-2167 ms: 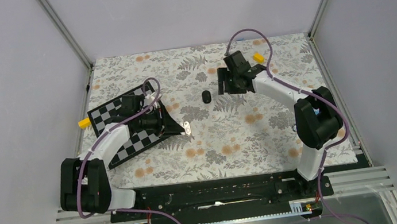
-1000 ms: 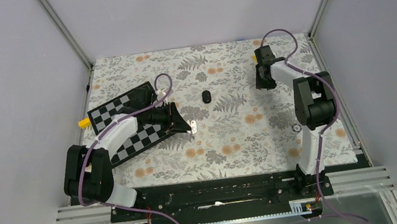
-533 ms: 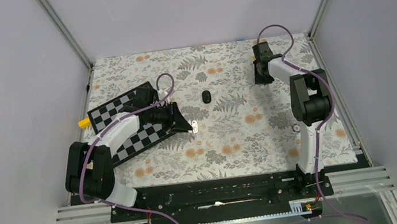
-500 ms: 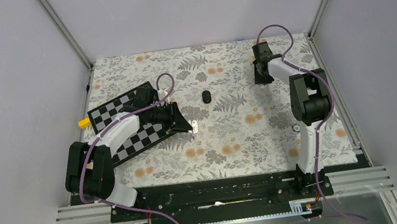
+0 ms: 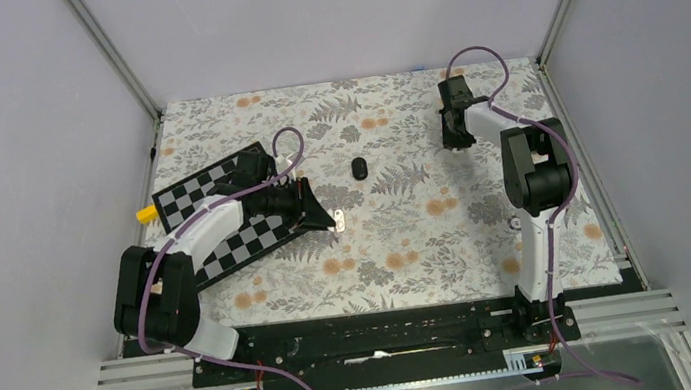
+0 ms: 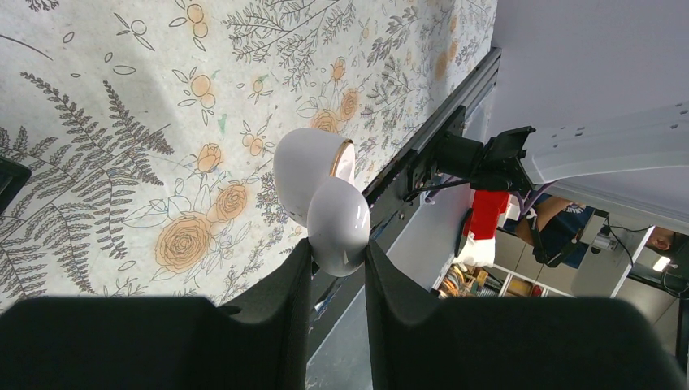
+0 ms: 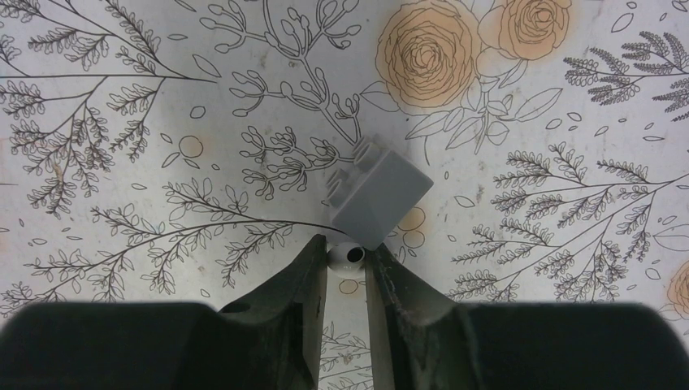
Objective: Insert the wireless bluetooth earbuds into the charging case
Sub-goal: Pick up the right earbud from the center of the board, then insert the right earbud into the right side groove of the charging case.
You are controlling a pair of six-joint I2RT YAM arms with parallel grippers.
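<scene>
The left gripper (image 6: pixel 337 258) was clamped on the charging case (image 6: pixel 318 185), its two matte black fingers (image 6: pixel 276 301) pressed against the lower shell. The case was a smooth, glossy white, egg-like shape, hinged open, with a thin coppery rim around the mouth of the upper half. It hung well above the cloth (image 6: pixel 122 122), a flat sheet printed with grey ferns and orange roses. In the overhead view the case showed as a small white shape off the right-hand corner of a stiff black-and-white checkerboard (image 5: pixel 191 197), with a little yellow block (image 5: pixel 146 213) at that board's left edge.

The right gripper (image 7: pixel 347 262) sat far across the table, near the back right corner, pointing down at the cloth. Its jaws stood narrow, closed on an earbud (image 7: pixel 348 254), a tiny rounded white piece with a dark dot on its face. Both pads appeared to be against it. A grey plastic brick (image 7: pixel 382 193), boxy with studs along one edge, lay tilted with its lower corner right at the earbud; whether they touched could not be told.

A small black oval (image 5: pixel 359 167) lay on the cloth between the two arms, well apart from both.
</scene>
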